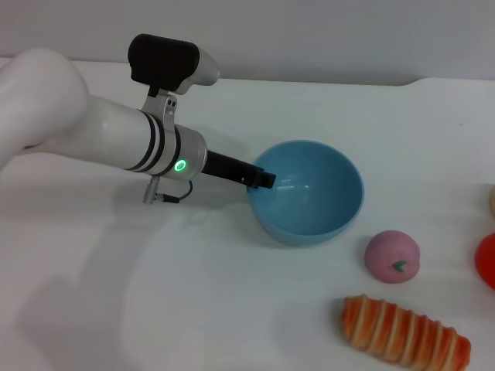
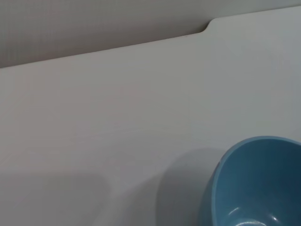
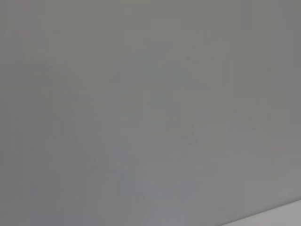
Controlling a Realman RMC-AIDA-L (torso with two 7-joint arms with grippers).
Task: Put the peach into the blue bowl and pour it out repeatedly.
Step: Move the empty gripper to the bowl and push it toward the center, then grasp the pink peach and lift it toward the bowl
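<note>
Logging what we see: left claw (image 1: 263, 179) closing on the blue bowl's (image 1: 309, 193) left rim, mid-surface; peach (image 1: 392, 256) lies just beside the bowl toward the surface's right edge; right claw unseen.

The peach (image 1: 393, 256) lies on the table (image 1: 232, 309), right of the blue bowl (image 1: 309, 193), behind the loaf (image 1: 406, 334).

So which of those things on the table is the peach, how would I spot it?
Find the big blue bowl in the middle of the white table. Just beside it, toward the robot's right, sits the peach: a small matte pink ball with a tiny green leaf mark, unlike the long orange-and-white striped loaf lying nearer the camera.
</note>
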